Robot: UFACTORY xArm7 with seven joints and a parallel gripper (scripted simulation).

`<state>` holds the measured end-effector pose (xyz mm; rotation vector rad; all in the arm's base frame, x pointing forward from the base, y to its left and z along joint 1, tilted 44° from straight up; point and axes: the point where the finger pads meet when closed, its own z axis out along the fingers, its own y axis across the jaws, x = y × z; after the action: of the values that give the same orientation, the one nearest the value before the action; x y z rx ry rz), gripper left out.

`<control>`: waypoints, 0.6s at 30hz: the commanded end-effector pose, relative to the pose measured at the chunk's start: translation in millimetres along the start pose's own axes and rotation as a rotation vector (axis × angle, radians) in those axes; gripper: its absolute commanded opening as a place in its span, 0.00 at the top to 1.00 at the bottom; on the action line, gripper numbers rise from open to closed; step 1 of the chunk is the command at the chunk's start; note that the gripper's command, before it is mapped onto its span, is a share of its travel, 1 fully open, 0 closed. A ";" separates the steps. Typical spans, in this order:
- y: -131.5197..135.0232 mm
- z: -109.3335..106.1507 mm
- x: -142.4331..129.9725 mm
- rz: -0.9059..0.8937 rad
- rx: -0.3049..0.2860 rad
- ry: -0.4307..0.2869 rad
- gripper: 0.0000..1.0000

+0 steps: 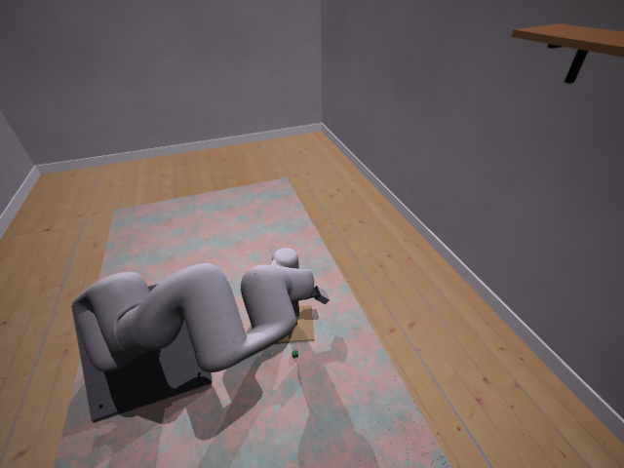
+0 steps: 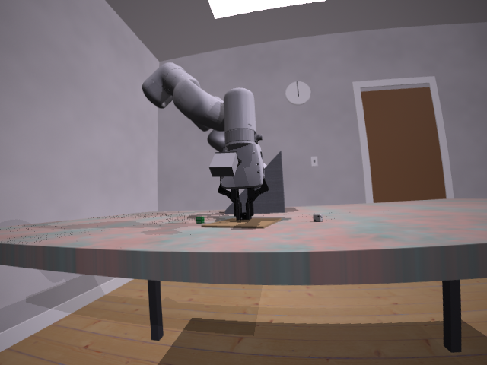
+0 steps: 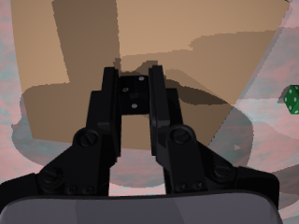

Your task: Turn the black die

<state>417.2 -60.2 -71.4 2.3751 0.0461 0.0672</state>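
The black die is between the two fingertips, over the tan mat. My gripper is shut on the black die and points down, low at the mat. Whether the die touches the mat I cannot tell. Three white pips show on the die in the wrist view; the faces are too dark to part clearly. The white die lies on the table, right of the mat in the exterior view; its top number is too small to read. The arm hides the gripper in the top view.
A green die lies on the table just off the mat, right of it in the wrist view. The pink and teal table top surrounds the mat. The arm's base plate stands on the table.
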 end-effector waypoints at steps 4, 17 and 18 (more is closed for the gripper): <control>-1.1 -1.6 1.3 0.000 0.002 0.004 0.89; -1.1 1.4 1.3 0.000 0.002 0.004 0.89; -1.1 1.6 1.3 0.000 0.002 0.004 0.89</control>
<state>417.4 -61.9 -73.1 2.3750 0.0460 0.0672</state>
